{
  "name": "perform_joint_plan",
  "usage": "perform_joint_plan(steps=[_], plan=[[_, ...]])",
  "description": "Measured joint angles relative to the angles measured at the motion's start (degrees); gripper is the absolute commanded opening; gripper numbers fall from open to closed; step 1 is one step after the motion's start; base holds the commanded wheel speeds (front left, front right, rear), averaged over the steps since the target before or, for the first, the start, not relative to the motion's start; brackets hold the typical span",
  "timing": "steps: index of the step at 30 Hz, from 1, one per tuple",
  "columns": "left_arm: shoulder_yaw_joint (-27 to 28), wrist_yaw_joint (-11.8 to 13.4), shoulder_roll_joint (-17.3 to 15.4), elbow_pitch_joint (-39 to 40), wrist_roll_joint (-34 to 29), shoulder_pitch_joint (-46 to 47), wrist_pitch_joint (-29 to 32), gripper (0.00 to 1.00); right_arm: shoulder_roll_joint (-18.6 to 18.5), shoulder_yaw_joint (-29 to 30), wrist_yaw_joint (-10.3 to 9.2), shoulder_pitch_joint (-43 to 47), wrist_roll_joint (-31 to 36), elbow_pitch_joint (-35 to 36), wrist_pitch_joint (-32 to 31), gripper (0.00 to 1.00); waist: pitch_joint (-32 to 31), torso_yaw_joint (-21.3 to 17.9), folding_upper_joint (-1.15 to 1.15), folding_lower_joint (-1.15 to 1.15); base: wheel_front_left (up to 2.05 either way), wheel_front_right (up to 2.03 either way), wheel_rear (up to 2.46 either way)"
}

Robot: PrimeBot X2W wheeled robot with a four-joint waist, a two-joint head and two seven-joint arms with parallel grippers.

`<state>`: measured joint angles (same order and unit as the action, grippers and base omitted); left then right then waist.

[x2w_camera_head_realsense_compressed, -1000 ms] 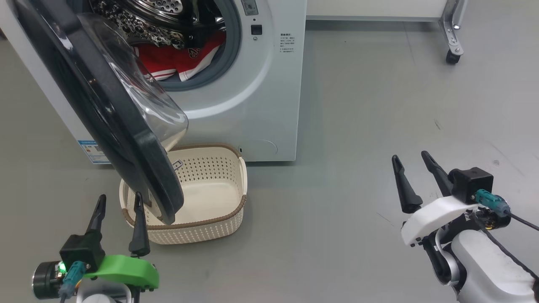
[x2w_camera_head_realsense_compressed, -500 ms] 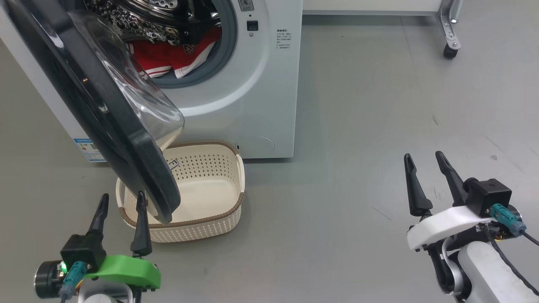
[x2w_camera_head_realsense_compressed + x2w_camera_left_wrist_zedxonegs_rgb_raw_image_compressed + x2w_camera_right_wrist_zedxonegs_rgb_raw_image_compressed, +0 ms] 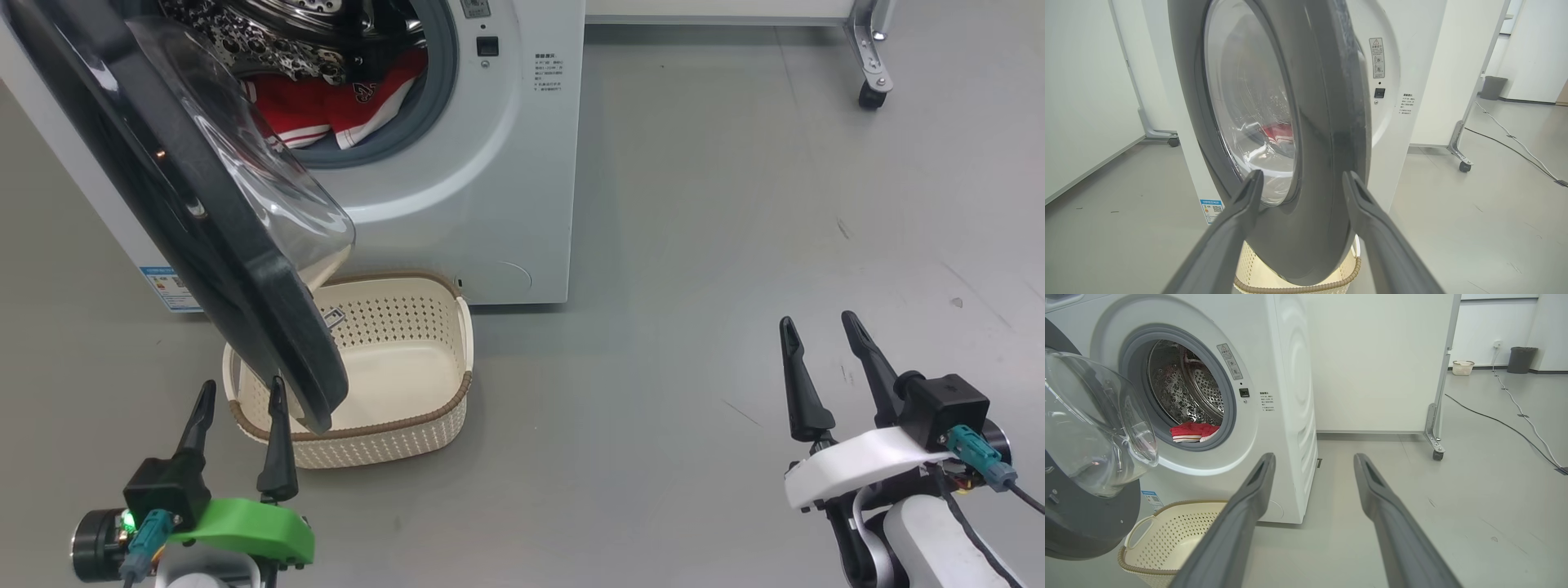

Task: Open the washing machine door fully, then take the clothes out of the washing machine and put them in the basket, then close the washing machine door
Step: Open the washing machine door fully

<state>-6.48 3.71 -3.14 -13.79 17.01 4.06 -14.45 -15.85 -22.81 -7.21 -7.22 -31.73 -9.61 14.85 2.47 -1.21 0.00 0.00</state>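
The white washing machine point(image 3: 490, 163) stands at the upper left, its door point(image 3: 204, 237) swung partway out, black rim and clear glass bowl hanging over the basket point(image 3: 408, 425). Red-and-white clothes point(image 3: 335, 106) lie at the drum's mouth, also seen as clothes point(image 3: 1194, 431) in the right wrist view. My left gripper point(image 3: 243, 388) is open just before the door's lower edge. In the left wrist view the door point(image 3: 1327, 143) rises straight ahead of that gripper point(image 3: 1303, 175). My right gripper point(image 3: 818, 320) is open over bare floor, far right of the machine point(image 3: 1286, 375), holding nothing.
A white partition on a metal frame with a caster point(image 3: 869, 94) stands behind and to the right of the machine. A cable point(image 3: 1506, 424) runs across the floor at the right, with a dark bin point(image 3: 1521, 359) by the far wall. Grey floor lies between machine and right gripper.
My right gripper has drawn back a little, lower and to the right in the head view. The head camera shifted slightly. The door, basket and left gripper stay as they were.
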Motion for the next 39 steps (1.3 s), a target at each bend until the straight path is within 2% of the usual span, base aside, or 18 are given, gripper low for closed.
perform_joint_plan(steps=[30,39], plan=[[1.2,-0.6,0.3,-1.2,-0.7,0.0,0.0,1.0,3.3,3.8,0.08,4.4,4.3,2.3,0.0,1.0,1.1,0.1,0.0,0.0,0.0,0.0,0.0],[1.4,-1.0,0.4,-2.0,-0.7,0.0,0.0,1.0,3.9,4.8,0.68,4.5,5.2,2.3,0.0,1.0,0.9,0.4,0.0,0.0,0.0,0.0,0.0]])
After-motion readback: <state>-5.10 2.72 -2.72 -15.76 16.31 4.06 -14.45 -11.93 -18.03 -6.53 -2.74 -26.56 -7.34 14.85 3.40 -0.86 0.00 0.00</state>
